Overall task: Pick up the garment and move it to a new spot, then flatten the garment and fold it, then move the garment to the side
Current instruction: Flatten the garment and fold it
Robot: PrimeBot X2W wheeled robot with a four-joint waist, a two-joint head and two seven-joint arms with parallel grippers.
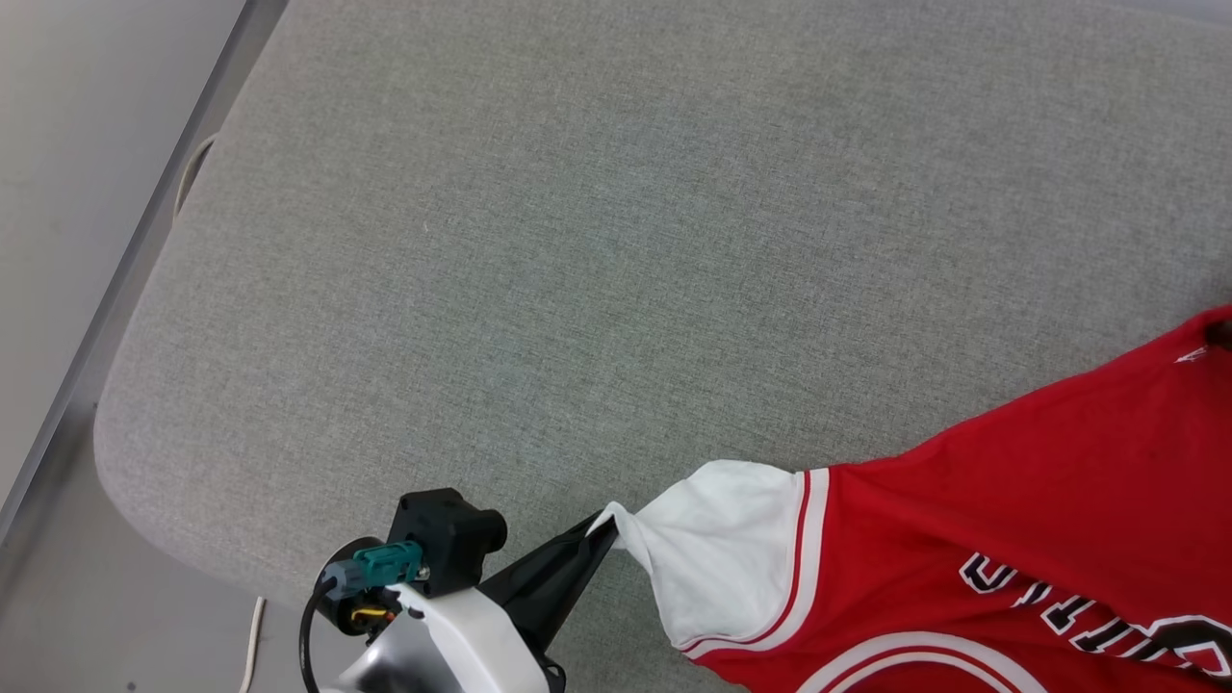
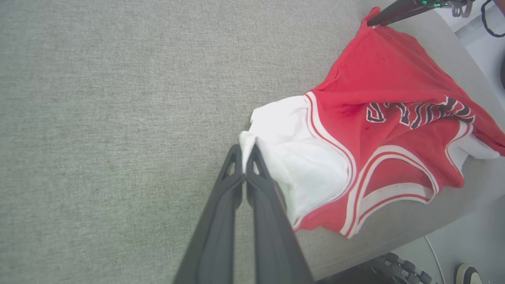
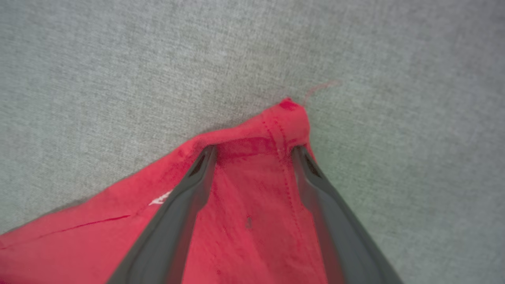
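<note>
The garment (image 1: 1011,500) is a red jersey with a white sleeve (image 1: 722,549) and block lettering, lying on the grey padded surface (image 1: 597,241) at the lower right of the head view. My left gripper (image 2: 245,154) is shut on the edge of the white sleeve (image 2: 300,157), pulling it to a point near the front edge of the pad. My right gripper (image 3: 254,152) stands open, its two fingers astride a red hem corner (image 3: 290,114) of the garment (image 3: 244,221) that lies on the pad. The left wrist view has that gripper (image 2: 373,21) at the garment's far corner.
The grey pad (image 2: 98,118) stretches wide to the left and far side of the garment. Its rounded edge drops to a pale floor (image 1: 58,192) on the left, with a metal rail (image 1: 125,269) along it. A white cable (image 1: 255,635) lies on the floor below the front edge.
</note>
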